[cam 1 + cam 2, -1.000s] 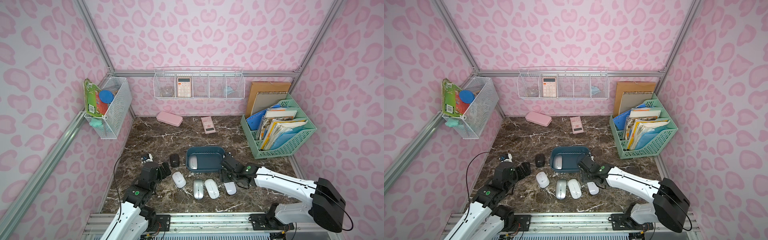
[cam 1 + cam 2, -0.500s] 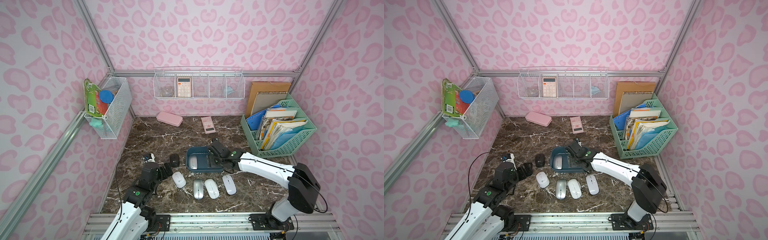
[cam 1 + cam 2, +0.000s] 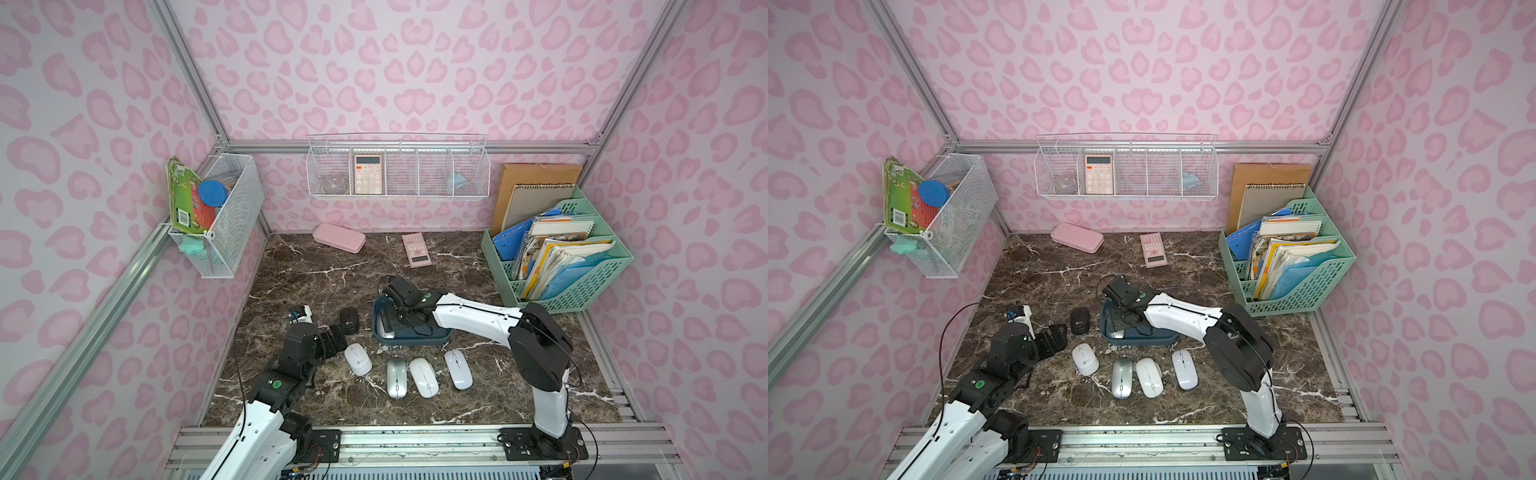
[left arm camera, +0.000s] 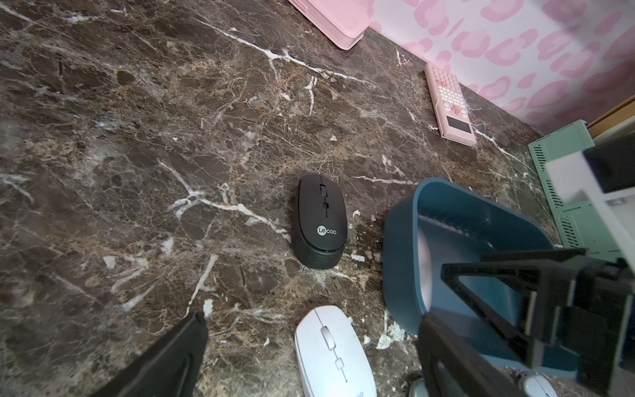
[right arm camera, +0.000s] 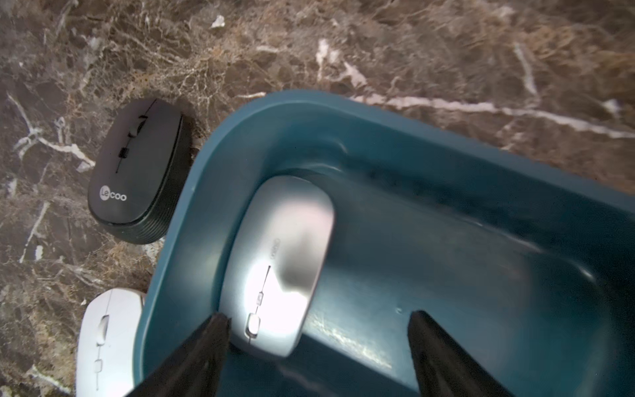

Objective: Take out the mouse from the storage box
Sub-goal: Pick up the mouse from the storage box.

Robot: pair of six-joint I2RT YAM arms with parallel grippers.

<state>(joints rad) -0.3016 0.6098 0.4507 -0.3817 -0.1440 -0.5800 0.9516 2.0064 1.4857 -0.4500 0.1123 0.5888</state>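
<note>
Storage box point(image 5: 309, 113) open-topped, silver mouse point(image 5: 281, 261) close along one end wall, remaining floor bare, black mouse point(image 5: 137, 172) and white mouse point(image 5: 103, 337) just outside that wall, broad bare desk point(image 3: 332, 270) beyond.

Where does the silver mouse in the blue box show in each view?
Both top views: silver mouse, in the box end nearest the black mouse; only an edge shows.
Left wrist: pale sliver behind the box wall.
Right wrist: mid-frame, fully shown.
Shared landmark: the black mouse beside the box.
</note>
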